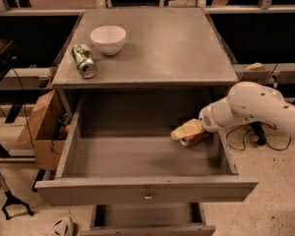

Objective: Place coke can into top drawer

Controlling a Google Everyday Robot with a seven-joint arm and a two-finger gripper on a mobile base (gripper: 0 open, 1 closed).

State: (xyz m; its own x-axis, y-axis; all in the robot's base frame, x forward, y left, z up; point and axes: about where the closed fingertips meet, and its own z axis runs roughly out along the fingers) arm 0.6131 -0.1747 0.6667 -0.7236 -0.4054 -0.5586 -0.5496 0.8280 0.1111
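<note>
The top drawer (147, 191) is pulled wide open below the grey cabinet top. My gripper (187, 132) reaches in from the right on a white arm (255, 107), low inside the drawer near its right wall. Its pale fingers (185, 130) are spread open over the red-orange coke can (193, 140), which lies tilted under them, mostly covered, just above the drawer floor.
A white bowl (108, 38) and a green can (83, 60) lying on its side sit on the cabinet top (167, 43) at the left. A lower drawer (147, 220) is partly open beneath. A cardboard box (42, 132) stands at the left; cables lie at the right.
</note>
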